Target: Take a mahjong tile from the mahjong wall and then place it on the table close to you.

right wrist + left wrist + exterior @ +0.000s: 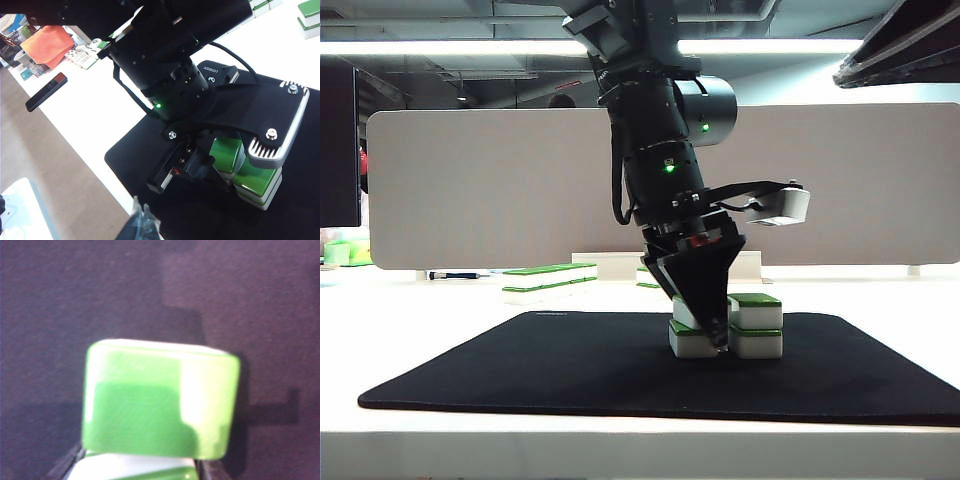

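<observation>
Left gripper (718, 335) down over the mahjong wall (740, 327) mid-mat (470, 375), fingers astride a green-topped tile (160, 400); grip or gap, cannot tell. Right gripper in view, raised above the table (420, 300).

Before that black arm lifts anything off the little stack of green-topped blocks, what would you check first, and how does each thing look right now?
1. Left pincer is down at the stack of white, green-topped mahjong tiles: ok.
2. Green-topped tile sits between its fingers: ok.
3. Fingers firmly closed on that tile: cannot tell.
4. Neighbouring stack beside it stands square: ok.
5. Black fabric mat in front is free for the tile's path: ok.
6. Right pincer is clear of the stack: ok.
</observation>
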